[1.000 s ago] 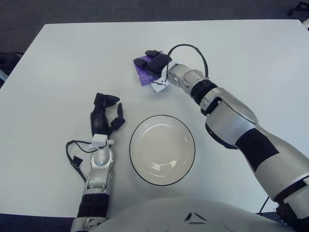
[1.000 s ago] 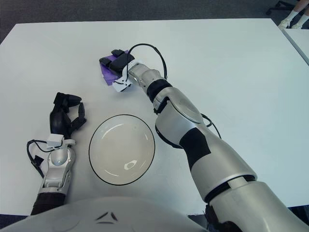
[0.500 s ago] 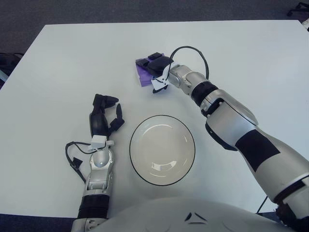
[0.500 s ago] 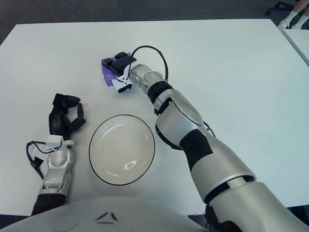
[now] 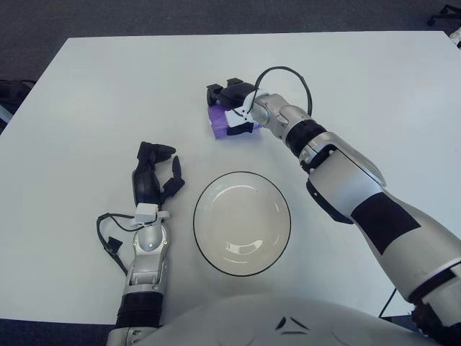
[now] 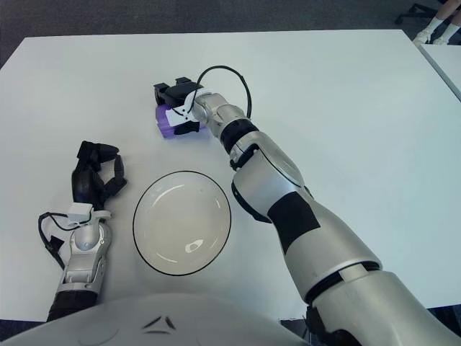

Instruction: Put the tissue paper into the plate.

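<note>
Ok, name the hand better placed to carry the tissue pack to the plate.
Right. The right hand is already around the purple tissue pack, beyond the plate. The left hand shows left of the plate, away from the pack.

I see my right hand [image 5: 232,101] upper centre, fingers curled around the purple tissue pack [image 5: 229,122]; the white plate [image 5: 242,224] sits lower centre, left hand [image 5: 153,180] beside it.

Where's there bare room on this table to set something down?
Bare table lies far left beyond the left hand, and right of the right arm. The plate is empty. Crowded: where the right hand grips the purple tissue pack.
</note>
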You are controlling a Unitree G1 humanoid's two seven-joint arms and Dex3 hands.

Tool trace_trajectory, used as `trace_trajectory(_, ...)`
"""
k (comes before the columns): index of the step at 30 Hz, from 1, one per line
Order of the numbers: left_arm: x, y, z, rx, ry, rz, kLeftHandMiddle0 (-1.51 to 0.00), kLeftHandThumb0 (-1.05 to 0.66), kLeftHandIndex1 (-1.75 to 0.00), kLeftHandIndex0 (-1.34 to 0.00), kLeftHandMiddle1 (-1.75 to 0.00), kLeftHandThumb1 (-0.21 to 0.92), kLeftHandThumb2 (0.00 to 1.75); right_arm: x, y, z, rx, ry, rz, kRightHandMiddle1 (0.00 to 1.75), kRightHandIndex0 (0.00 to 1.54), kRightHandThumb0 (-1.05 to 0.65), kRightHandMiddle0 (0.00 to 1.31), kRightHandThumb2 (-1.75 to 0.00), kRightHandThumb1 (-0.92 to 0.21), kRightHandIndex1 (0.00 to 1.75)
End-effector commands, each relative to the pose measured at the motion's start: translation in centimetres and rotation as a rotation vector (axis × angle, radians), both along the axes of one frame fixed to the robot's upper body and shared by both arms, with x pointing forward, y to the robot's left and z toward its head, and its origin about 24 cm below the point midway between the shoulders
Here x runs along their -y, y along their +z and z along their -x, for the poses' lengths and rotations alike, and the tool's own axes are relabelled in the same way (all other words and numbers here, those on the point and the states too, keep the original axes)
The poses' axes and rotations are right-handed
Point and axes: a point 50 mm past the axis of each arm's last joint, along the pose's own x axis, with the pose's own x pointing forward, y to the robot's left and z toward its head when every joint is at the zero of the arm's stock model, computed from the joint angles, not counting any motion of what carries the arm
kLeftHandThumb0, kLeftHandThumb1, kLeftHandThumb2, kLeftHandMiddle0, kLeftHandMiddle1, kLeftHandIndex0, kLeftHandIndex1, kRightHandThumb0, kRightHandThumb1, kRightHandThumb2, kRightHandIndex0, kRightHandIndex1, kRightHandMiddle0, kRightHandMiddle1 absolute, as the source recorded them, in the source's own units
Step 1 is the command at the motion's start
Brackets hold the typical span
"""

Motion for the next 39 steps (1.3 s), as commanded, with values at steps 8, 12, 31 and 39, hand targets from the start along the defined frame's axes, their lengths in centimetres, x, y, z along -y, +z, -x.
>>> trace_trajectory(8,-0.4,-4.3,3.3,-0.219,0.034,0.023,-0.57,-0.39,-1.75,-0.36,-1.71,0.64,0.92,1.7,-4.7,1.0,-0.190,-0.017,0.088,1.74,0.85,-0.01,0.64,-1.69,0.01,1.74)
trace_trajectory(12,-0.4,-4.3,3.2,-0.217,0.035,0.025,-0.57,-0.39,-1.75,-0.37,-1.73,0.64,0.92,1.8,-4.7,1.0,-0.194,-0.018,0.060,1.75,0.89,-0.01,0.65,-1.70,0.04,1.69)
trace_trajectory(31,-0.4,-4.4,3.3,-0.206,0.038,0.035,-0.58,-0.39,-1.75,-0.38,-1.75,0.61,0.96,2.4,-2.2,0.5,-0.093,0.019,-0.200,1.75,1.00,0.00,0.70,-1.69,0.09,1.49)
trace_trajectory(39,-0.5,-4.6,3.4,-0.212,0.042,0.035,-0.58,-0.39,-1.75,-0.38,-1.75,0.61,0.96,2.3,1.3,0.3,-0.020,0.112,-0.362,1.75,0.98,0.00,0.68,-1.69,0.07,1.53)
